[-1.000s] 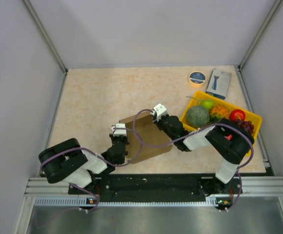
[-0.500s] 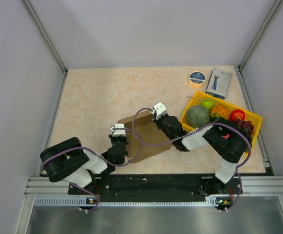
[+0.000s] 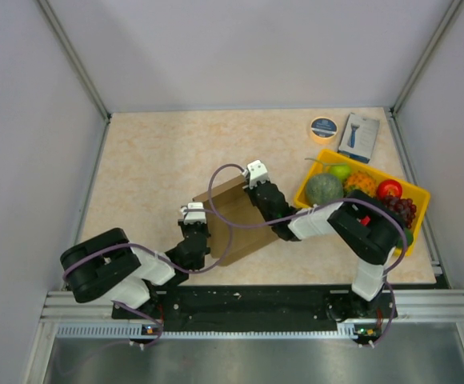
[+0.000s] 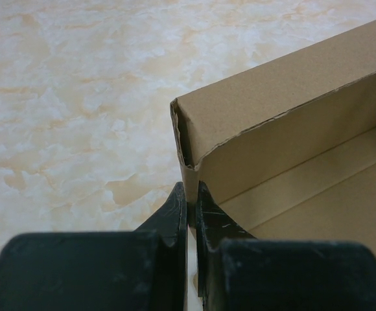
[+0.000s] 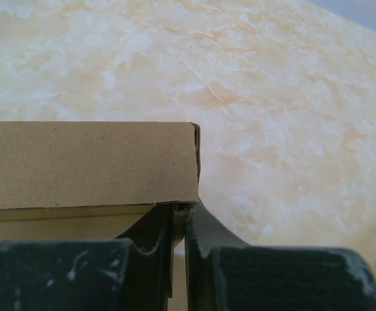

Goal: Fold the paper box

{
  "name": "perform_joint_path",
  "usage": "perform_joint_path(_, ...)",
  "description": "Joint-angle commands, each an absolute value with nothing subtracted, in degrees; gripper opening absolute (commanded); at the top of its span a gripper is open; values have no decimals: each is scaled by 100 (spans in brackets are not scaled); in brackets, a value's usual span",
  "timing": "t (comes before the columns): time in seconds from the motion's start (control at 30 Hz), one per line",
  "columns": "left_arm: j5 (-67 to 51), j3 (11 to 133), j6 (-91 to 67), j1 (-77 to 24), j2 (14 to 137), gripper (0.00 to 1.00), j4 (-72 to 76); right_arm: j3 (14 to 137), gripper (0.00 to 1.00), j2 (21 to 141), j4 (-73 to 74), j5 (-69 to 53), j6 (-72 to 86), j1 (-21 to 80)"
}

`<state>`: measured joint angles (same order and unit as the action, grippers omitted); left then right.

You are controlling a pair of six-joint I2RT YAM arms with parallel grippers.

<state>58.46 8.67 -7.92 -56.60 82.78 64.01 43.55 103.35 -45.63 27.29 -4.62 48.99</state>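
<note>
The paper box (image 3: 240, 224) is a brown cardboard carton, partly formed, lying between my two arms near the front middle of the table. My left gripper (image 3: 198, 234) is shut on the box's far left corner; in the left wrist view its tips (image 4: 189, 199) pinch the upright wall of the box (image 4: 285, 116), whose open inside shows to the right. My right gripper (image 3: 258, 190) is shut on the far right end; in the right wrist view its tips (image 5: 180, 217) clamp the lower edge of a folded-over wall of the box (image 5: 84, 165).
A yellow tray (image 3: 421, 194) with fruit stands at the right, close behind my right arm. A roll of tape (image 3: 323, 127) and a small blue-and-white retail box (image 3: 358, 136) lie at the back right. Enclosure walls bound the table on three sides.
My right gripper has closed on the box's far wall and shifted slightly left and back with it. The left gripper has kept its grip and place.
</note>
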Motion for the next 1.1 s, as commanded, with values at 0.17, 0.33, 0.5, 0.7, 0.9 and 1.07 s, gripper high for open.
perform_joint_path(0.17,5818,1143,-1046,-5730,8042,0,6231,4166,17,10204,-4474,2804,-369,4896)
perform_joint_path(0.33,5845,1125,-1098,-5730,8016,0,6205,3885,36,9915,-4535,2436,-115,4641)
perform_joint_path(0.5,5967,1116,-1107,-5730,8033,0,6187,3674,42,9721,-4597,2127,-44,4570)
perform_joint_path(0.7,5977,1125,-1143,-5730,8024,0,6170,3805,0,9940,-4474,2092,-228,4561)
perform_joint_path(0.9,6012,1134,-1169,-5730,7998,0,6100,3867,0,10063,-4475,2608,-316,4631)
perform_joint_path(1.07,6012,1186,-1186,-5730,8007,0,5995,4008,0,10046,-4185,2567,-343,4702)
